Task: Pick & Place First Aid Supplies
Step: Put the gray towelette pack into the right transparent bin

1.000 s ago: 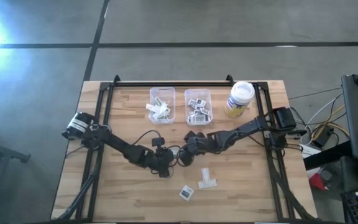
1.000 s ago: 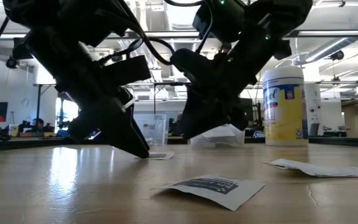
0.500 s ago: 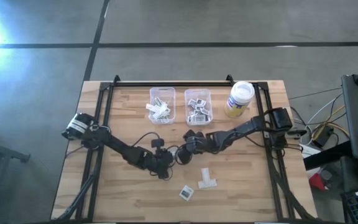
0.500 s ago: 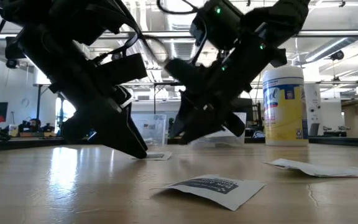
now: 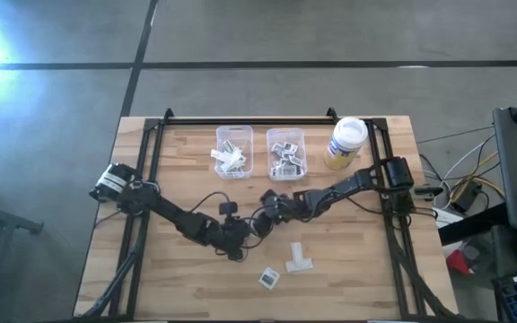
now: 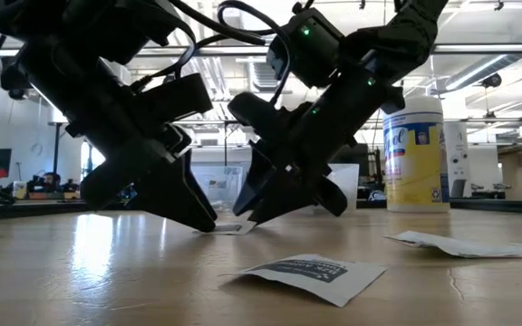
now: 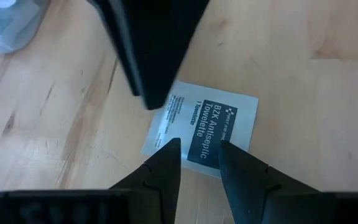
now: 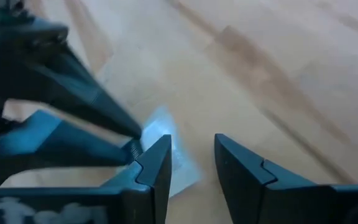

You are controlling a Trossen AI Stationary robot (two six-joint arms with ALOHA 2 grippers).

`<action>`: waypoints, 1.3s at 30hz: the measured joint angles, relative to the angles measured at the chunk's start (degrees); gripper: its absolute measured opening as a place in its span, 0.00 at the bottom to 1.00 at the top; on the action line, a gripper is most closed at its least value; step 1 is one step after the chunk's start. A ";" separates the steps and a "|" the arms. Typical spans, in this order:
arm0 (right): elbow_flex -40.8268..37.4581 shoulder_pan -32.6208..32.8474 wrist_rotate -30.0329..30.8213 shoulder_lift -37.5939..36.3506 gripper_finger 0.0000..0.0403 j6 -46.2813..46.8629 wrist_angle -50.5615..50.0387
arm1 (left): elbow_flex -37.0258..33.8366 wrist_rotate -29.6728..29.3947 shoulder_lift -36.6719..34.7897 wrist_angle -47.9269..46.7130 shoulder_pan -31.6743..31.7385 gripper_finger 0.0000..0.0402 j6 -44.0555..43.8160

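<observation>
- A white towelette packet [image 7: 201, 127] lies flat mid-tabletop, under both pincers and not yet lifted.
- The left pincer [image 7: 197, 155] stands over it, jaws slightly spread with tips on the packet; the right pincer [image 8: 188, 152], also slightly spread, noses in at its edge.
- Nearer, a square packet [image 5: 268, 278] and pale strips [image 5: 299, 259] wait loose.
- At the far side, two clear bins [image 5: 234, 152] already hold packets, so the sorting looks well advanced.

Left gripper [image 7: 199, 157] parted over towelette packet [image 7: 211, 122], wooden table [image 7: 303, 93], right gripper [image 7: 151, 43] above
</observation>
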 joint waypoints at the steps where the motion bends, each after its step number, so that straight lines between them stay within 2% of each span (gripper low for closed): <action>1: 0.13 0.00 -0.83 0.00 0.29 0.00 -0.06 | -0.11 -0.19 0.00 0.11 0.00 0.30 -0.01; 6: 0.29 0.22 -5.96 -0.22 0.28 0.63 -0.44 | -0.19 -0.47 -0.02 0.13 0.00 0.30 -0.04; 15: 0.29 0.24 -7.25 -0.22 0.27 0.29 -0.96 | -0.24 -1.78 -0.02 0.25 0.01 0.30 -0.02; 29: 0.23 0.27 -11.75 -0.28 0.03 -1.85 -1.25 | -0.26 -1.86 -0.08 0.35 0.00 0.30 0.97; 39: 0.21 0.89 -12.39 -2.95 0.02 -3.10 -4.97 | -0.30 -1.79 -3.15 -2.81 -1.45 0.30 0.23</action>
